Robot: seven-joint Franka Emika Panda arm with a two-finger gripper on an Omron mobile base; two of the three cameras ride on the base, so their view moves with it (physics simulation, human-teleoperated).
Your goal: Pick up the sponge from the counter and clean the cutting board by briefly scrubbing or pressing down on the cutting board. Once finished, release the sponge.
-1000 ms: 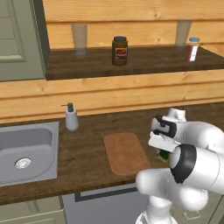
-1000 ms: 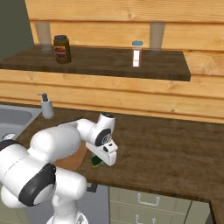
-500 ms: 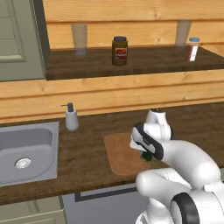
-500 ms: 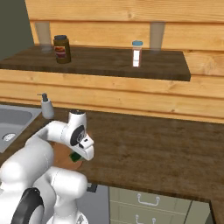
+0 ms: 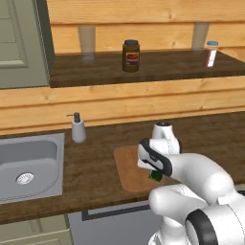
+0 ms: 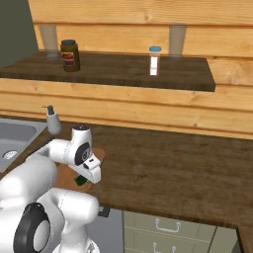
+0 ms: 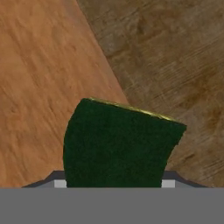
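A dark green sponge [image 7: 118,144] with a thin yellowish edge sits between my gripper's jaws and takes up the lower middle of the hand view. My gripper [image 5: 154,173] is shut on it, low over the right part of the light-brown cutting board [image 5: 128,167]. In the hand view the cutting board [image 7: 39,87] lies to the left and the dark counter [image 7: 175,57] to the right, its edge running just behind the sponge. From the right base view, the sponge [image 6: 80,181] peeks out under the hand, above the cutting board [image 6: 98,155].
A steel sink [image 5: 28,165] is set into the counter at the left, with a soap dispenser [image 5: 77,128] beside it. On the higher shelf stand a dark jar [image 5: 130,55] and a small shaker [image 5: 209,53]. Bare counter [image 6: 173,163] stretches to the right.
The arm has swung left with the sponge in its grip, from the counter right of the board to over the board's right part. The jaws kept their spacing.
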